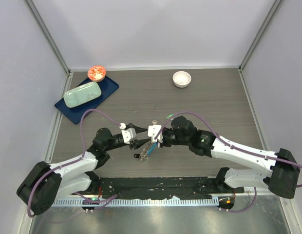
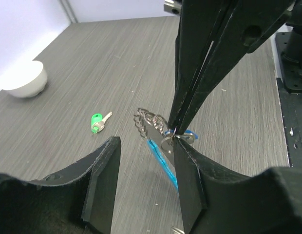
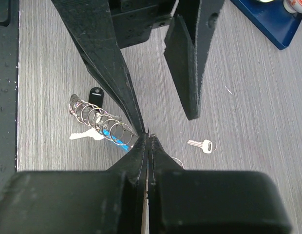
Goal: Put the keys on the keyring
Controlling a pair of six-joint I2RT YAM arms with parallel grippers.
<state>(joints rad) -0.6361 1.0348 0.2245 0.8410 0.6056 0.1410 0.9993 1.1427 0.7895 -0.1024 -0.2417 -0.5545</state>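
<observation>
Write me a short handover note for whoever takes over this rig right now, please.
Left gripper: open, empty, straddling the keyring.
Right gripper: shut on one end of the keyring.
Green key and silver key lie loose on the table. Black key lies against the keyring; I cannot tell whether it is threaded.
Done: nothing confirmed.
Left: thread the loose keys onto the keyring.

From above, keyring (image 1: 148,151) detail is too small to resolve. The left-wrist frame shows the whole white bowl (image 2: 22,80).
</observation>
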